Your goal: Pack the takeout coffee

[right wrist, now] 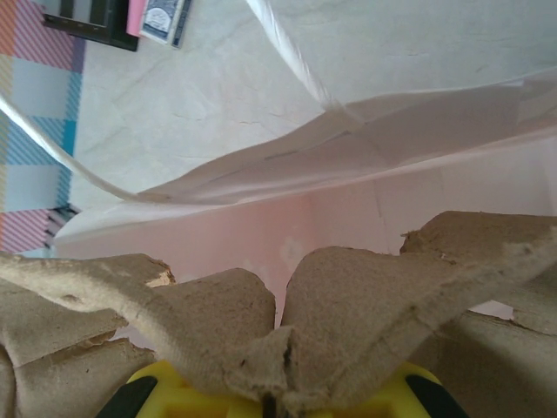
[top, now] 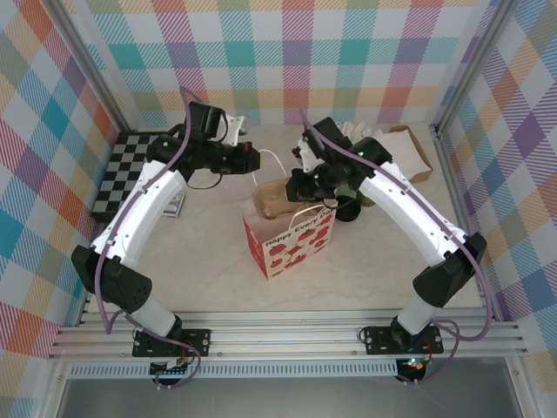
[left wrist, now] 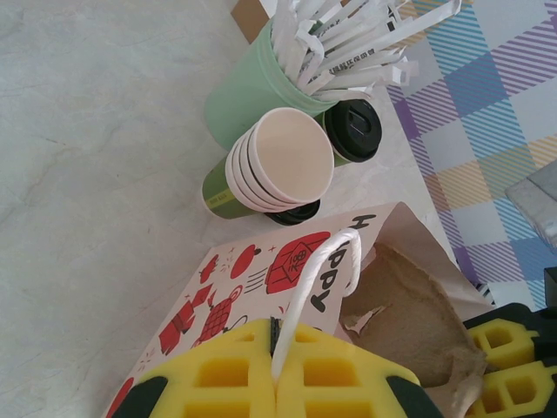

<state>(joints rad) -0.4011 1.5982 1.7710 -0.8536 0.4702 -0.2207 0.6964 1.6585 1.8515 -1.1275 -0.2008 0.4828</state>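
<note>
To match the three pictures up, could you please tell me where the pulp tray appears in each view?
Top external: tray at centre, sticking out of the bag.
Left wrist: tray lower right, in the bag's mouth.
Right wrist: tray across the bottom, close up.
Shared landmark: the bag's white handle.

**Left wrist view.** Just ahead of the left gripper (left wrist: 277, 353), the near face of the paper bag (left wrist: 226, 296) carries the black letters "H" and "ppy". The white cord handle (left wrist: 306, 287), pinched in the gripper, covers the letter between them. Left of the word stands a red square emblem whose white character is not legible. Farther ahead, print on the white paper-wrapped sticks (left wrist: 348, 43) is too small to read.

**Top view.** Right of the left gripper and nearer the arm bases, the bag's upper border reads "Happy Every Day".
</note>
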